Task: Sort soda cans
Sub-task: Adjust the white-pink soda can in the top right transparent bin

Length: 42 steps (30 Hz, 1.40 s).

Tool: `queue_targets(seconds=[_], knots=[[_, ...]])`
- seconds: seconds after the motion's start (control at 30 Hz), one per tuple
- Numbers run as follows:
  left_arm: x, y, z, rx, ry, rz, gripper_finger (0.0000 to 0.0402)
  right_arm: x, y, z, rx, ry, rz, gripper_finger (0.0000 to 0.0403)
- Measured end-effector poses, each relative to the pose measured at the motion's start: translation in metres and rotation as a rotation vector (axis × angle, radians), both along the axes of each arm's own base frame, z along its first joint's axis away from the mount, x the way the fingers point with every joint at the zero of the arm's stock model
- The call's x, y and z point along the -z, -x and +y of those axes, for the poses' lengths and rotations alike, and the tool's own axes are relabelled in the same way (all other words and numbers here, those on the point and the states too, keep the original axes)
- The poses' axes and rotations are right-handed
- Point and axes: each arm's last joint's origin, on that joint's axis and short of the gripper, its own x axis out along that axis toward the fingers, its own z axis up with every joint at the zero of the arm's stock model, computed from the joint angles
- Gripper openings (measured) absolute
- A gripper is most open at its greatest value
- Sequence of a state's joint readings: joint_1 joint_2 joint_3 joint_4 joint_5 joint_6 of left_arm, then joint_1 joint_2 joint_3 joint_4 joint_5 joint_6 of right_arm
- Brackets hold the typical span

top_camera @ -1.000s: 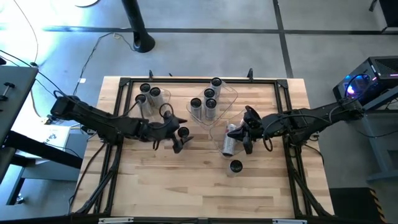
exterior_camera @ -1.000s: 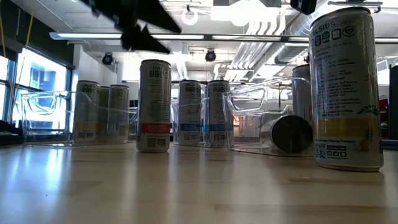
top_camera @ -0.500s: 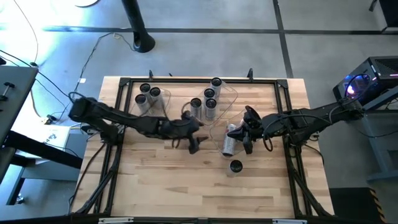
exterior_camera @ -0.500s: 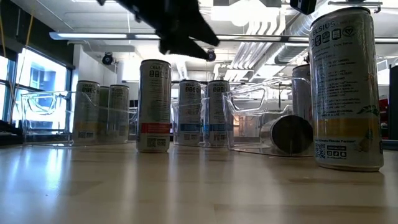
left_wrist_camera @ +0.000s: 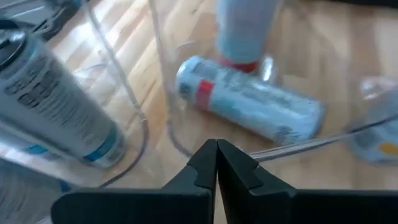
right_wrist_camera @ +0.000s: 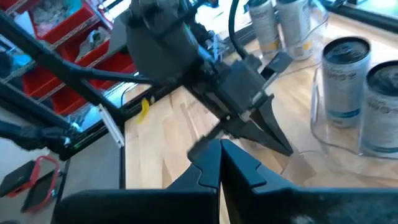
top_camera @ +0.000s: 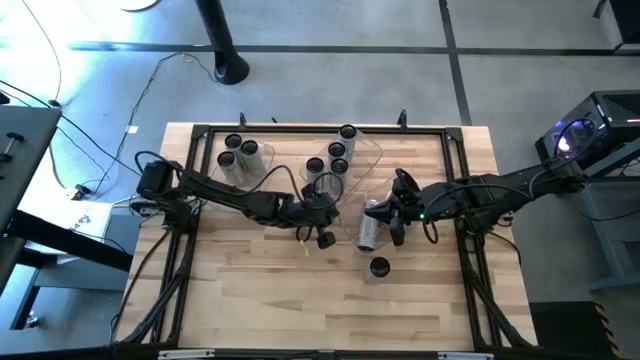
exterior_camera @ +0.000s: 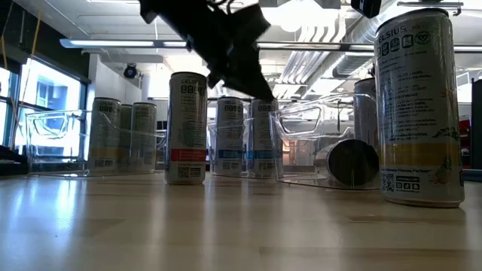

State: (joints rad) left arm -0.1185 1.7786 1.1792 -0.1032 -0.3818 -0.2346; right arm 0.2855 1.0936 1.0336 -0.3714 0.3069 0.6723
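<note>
High view: three clear rectangular plastic bins are seen on the pale wooden worktop (top_camera: 250,290), which is edged by a black metal frame (top_camera: 330,129). The left bin (top_camera: 262,165) holds three upright silvery-grey soda cans with dark round tops (top_camera: 240,155). The middle bin (top_camera: 368,152) holds four more upright cans (top_camera: 337,163). The right bin (top_camera: 352,222) holds one silver can with a red band lying on its side (top_camera: 369,226). One can (top_camera: 379,267) stands alone on the bare wood near the front, just in front of the right bin.

The left hand (top_camera: 322,232) is held above the worktop just in front of the middle bin, its fingers pressed together on nothing. The right hand (top_camera: 393,214) is held high over the right bin, likewise closed and empty.

Beyond the worktop, grey concrete floor (top_camera: 320,70), a black pole base (top_camera: 231,70) and loose cables are visible; ceiling lights and pipework show in the low view.
</note>
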Motion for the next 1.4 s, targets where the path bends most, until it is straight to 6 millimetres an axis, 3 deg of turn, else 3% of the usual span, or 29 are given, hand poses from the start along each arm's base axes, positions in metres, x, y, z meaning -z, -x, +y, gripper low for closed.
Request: queue_targets(seconds=[0.43,0.7,0.9,1.23,1.4], knots=[[0.026,-0.007,0.012,-0.099,-0.063,0.065,0.0000,0.001,-0.006,0.001,0.019,-0.002,-0.020,0.0000],[0.034,-0.008,-0.002,-0.075,-0.022,0.077,0.0000,0.018,-0.022,0.009,-0.032,-0.037,0.057,0.0000],[0.034,-0.007,-0.016,-0.069,0.020,0.047,0.0000,0.023,-0.017,0.014,-0.072,-0.052,0.128,0.0000],[0.024,-0.020,-0.019,-0.076,0.090,-0.140,0.0000,0.044,-0.002,0.009,0.044,-0.222,0.392,0.0000],[0.037,-0.028,-0.024,-0.066,0.183,-0.182,0.0000,0.052,-0.011,0.000,0.188,-0.373,0.430,0.0000]])
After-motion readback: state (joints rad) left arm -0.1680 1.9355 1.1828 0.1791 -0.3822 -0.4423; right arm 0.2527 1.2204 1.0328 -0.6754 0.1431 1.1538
